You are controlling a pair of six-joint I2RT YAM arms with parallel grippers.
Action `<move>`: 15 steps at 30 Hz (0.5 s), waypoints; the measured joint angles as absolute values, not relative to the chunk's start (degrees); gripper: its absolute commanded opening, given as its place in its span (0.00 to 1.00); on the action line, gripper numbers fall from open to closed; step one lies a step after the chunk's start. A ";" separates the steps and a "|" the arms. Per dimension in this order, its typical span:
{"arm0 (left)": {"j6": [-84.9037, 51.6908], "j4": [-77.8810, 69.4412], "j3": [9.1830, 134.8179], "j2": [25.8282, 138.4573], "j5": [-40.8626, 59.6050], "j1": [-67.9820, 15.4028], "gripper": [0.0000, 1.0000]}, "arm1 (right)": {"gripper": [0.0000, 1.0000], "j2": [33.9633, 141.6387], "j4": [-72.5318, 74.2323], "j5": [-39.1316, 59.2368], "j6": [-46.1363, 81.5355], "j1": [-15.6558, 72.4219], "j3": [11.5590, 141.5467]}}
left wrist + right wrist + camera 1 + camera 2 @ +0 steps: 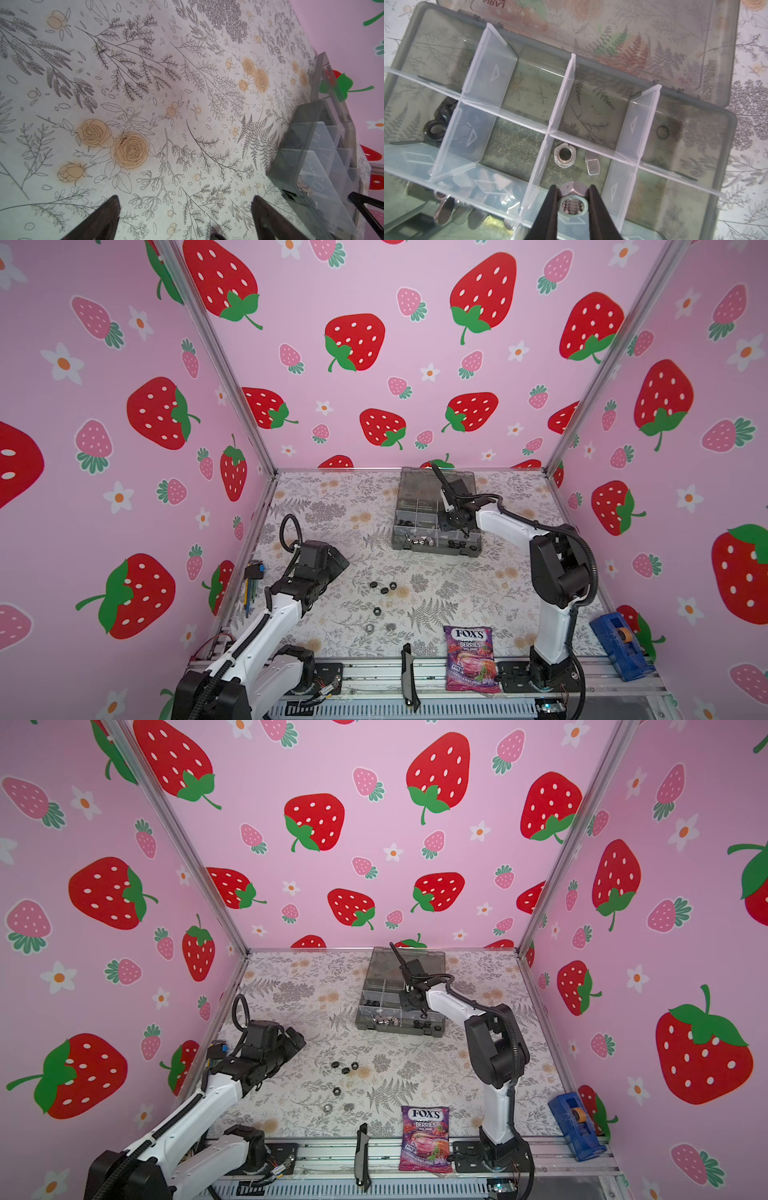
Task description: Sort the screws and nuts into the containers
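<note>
Hanging over the grey organiser box, the right gripper is closed on a silver hex nut at lower centre, flanked by dividers; two silver nuts lie beneath; the left gripper is held wide apart, empty; loose black nuts are scattered mid-frame, above the candy bag.

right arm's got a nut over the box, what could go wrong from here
1. The silver hex nut is pinched only at the very tips of the right gripper, so it might twist or slip out early.
2. It hangs over a compartment holding two silver nuts, close to a clear divider; dropped off-centre, it might bounce across to the winged nuts.
</note>
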State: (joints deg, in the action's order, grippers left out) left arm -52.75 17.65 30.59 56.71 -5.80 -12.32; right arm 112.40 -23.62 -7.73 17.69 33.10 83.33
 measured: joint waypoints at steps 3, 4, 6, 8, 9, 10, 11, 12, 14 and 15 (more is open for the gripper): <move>-52.73 17.50 30.59 56.73 -5.72 -12.40 1.00 | 0.07 113.03 -23.64 -7.55 17.52 32.86 83.33; -52.71 17.43 30.59 56.73 -5.69 -12.45 1.00 | 0.10 113.12 -23.64 -7.51 17.43 32.82 83.33; -52.73 17.37 30.59 56.73 -5.54 -12.53 1.00 | 0.15 113.19 -23.64 -7.42 17.26 32.73 83.33; -52.71 17.39 30.59 56.73 -5.50 -12.67 0.99 | 0.22 113.19 -23.59 -7.40 17.12 32.71 83.33; -52.71 17.39 30.61 56.71 -5.50 -12.73 1.00 | 0.25 113.19 -23.62 -7.38 17.06 32.71 83.33; -52.71 17.41 30.63 56.73 -5.50 -12.78 0.99 | 0.27 113.19 -23.64 -7.31 16.95 32.71 83.33; -52.60 17.50 30.70 56.73 -5.50 -12.88 0.99 | 0.29 113.19 -23.64 -7.22 16.84 32.71 83.33; -52.42 17.67 30.83 56.71 -5.50 -13.08 1.00 | 0.30 113.19 -23.64 -7.20 16.75 32.71 83.33; -52.03 18.00 31.20 56.71 -5.56 -13.74 1.00 | 0.33 113.19 -23.66 -7.16 16.69 32.69 83.33; -51.75 18.26 31.46 56.71 -5.58 -14.17 0.99 | 0.34 113.19 -23.68 -7.16 16.62 32.64 83.33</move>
State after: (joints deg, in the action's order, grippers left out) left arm -51.75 18.26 31.46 56.71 -5.58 -14.17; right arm 113.19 -23.68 -7.16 16.62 32.64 83.33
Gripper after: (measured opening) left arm 0.995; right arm 0.322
